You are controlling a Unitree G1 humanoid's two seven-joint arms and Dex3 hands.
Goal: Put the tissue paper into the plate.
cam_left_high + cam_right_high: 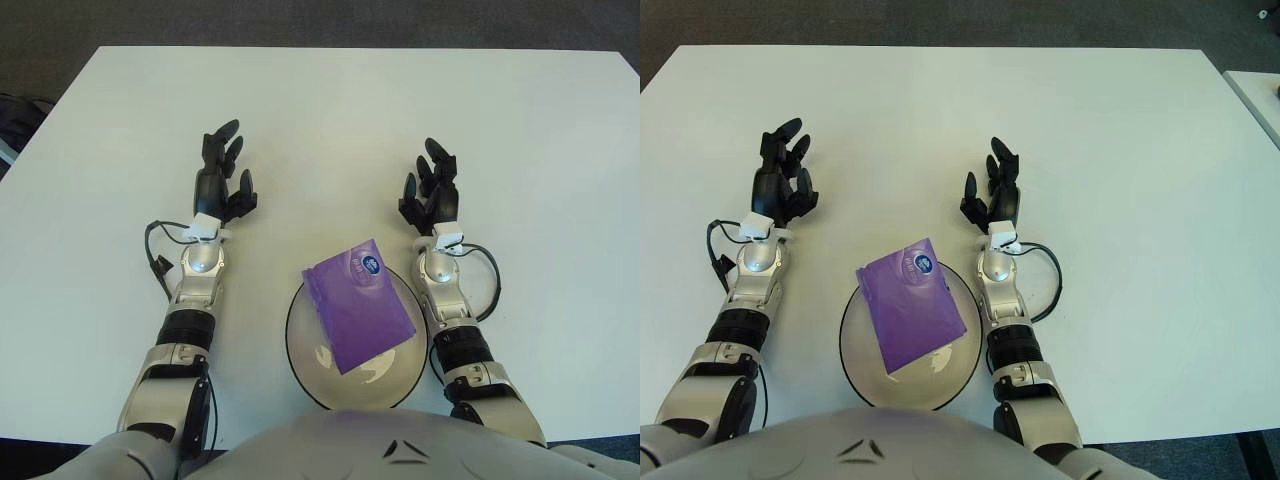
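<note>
The purple plastic-wrapped tissue pack [360, 303] shows a smooth, faintly shiny film. Beneath it, the round white bowl-like plate with a dark rim [302, 362] gleams glossy, catching reflections inside. The wide white table [330, 120] looks matt and smooth. Both forearms shine like brushed silver metal; the black left hand [222, 176] and right hand [432, 192] look like matt plastic.
</note>
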